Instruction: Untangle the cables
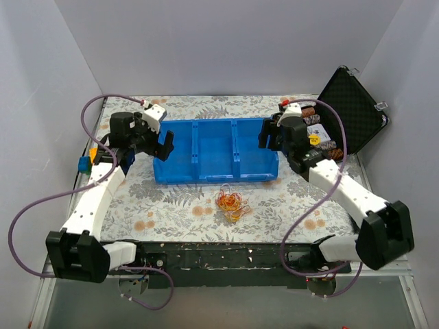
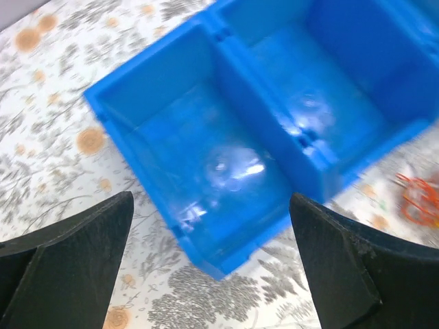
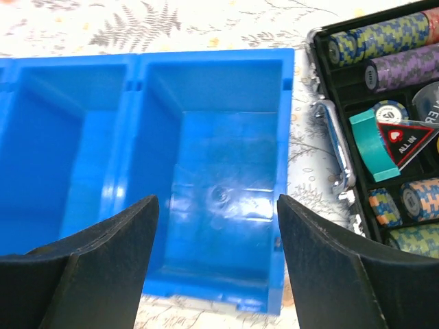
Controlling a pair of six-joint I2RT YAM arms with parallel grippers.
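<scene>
Both pairs hang over the blue tray: left fingers and right fingers spread wide, holding nothing. The cables lie tangled on the worktop, between the two pairs and nearer the bases. Best to pinch differently coloured strands at opposite edges, then part them gently.

Triangle: "ALL IN" in white capitals, with a small red heart sign above the words; black face, red edge.
Where: in the case at the table's far right corner, partly over teal chips.
Disc: pale, cut off by the picture's edge; only "ER" can be read.
</scene>
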